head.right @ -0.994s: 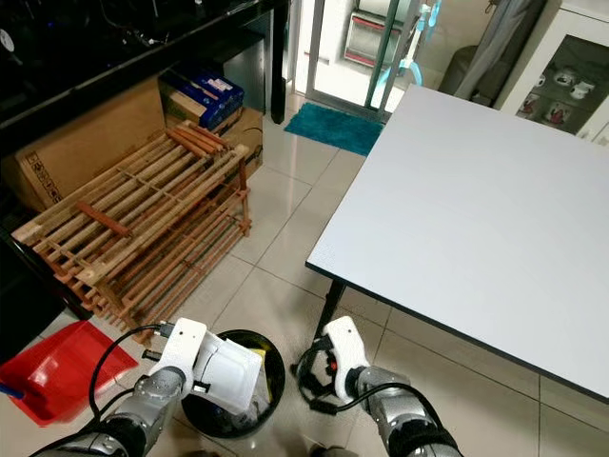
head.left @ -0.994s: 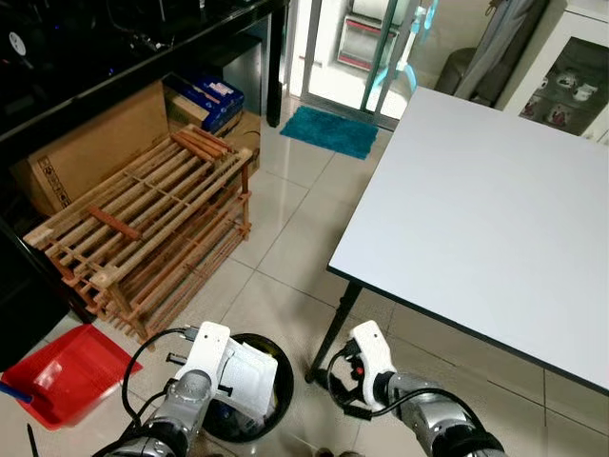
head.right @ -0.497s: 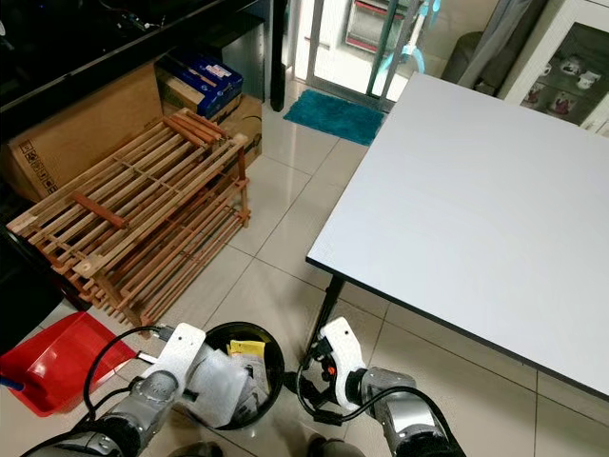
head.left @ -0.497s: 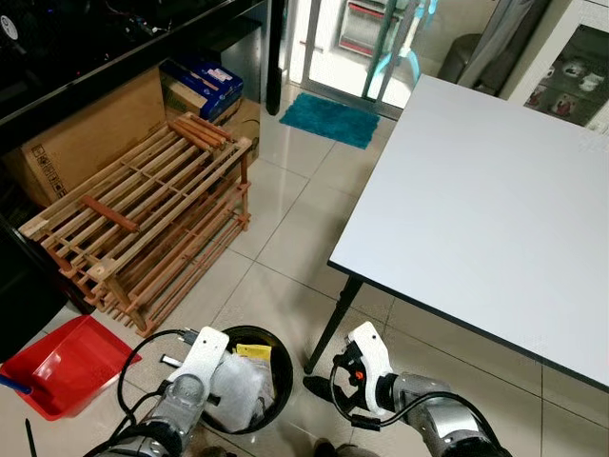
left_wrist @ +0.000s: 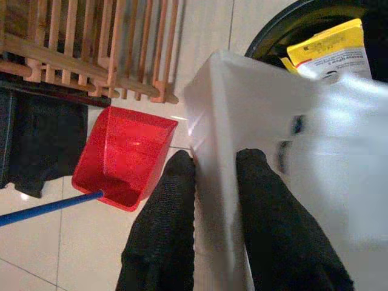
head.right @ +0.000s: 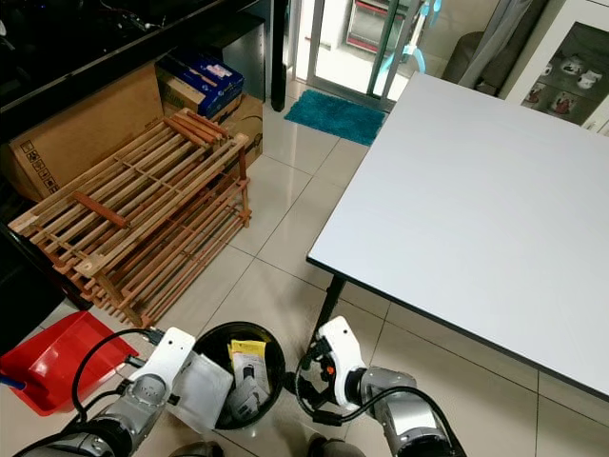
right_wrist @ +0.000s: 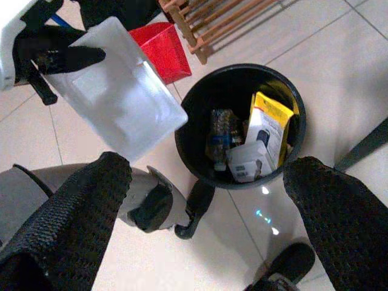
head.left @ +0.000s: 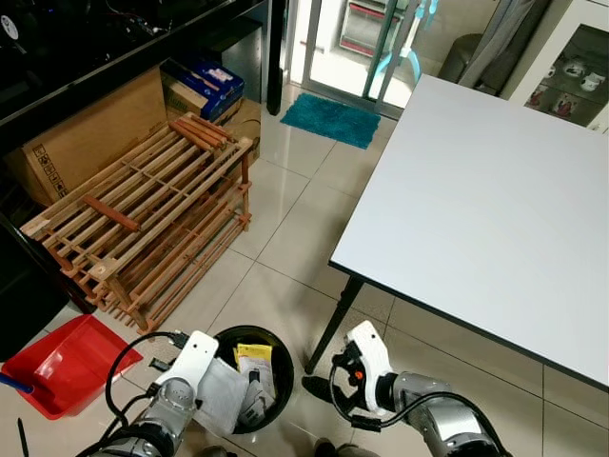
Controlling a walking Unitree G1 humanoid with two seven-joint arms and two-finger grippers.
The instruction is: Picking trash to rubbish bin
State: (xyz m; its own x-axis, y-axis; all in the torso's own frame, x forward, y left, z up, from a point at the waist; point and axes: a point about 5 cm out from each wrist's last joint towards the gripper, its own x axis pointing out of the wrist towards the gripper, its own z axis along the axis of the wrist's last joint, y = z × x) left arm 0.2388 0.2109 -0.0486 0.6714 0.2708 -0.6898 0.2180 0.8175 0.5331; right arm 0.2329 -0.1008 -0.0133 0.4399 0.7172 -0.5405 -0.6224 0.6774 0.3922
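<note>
- The left gripper [left_wrist: 213, 176] has its two black fingers [left_wrist: 167, 206] pinched narrow on the edge of a white plastic tray [left_wrist: 291, 151], one finger on each side of the thin rim.
- The white plastic tray hangs tilted from that grip, its far end reaching over the rim of the black rubbish bin [head.left: 278, 354].
- Just past the tray's far end, inside the bin, lies a yellow packet [head.left: 253, 354], with a bottle [right_wrist: 219, 140] and a small white box [right_wrist: 247, 162] beside it.
- On the other side of the left fingers from the bin, a red dustpan [head.left: 59, 364] with a blue handle [left_wrist: 42, 209] rests on the tiled floor [head.left: 285, 228].
- Farther out from the left fingers, beyond the dustpan, stands a wooden slatted rack [head.left: 152, 214], and behind it a cardboard box [head.left: 90, 138].
- The right gripper [right_wrist: 206, 182] holds nothing and its fingers [right_wrist: 85, 206] are spread wide apart; the bin sits below, to the left of them.
- The right gripper hovers high above the floor, beside the bin and near the black leg [head.left: 329, 328] of the white table [head.left: 485, 200].
- Well beyond the table leg, a teal mat [head.left: 333, 121] lies by the doorway.
</note>
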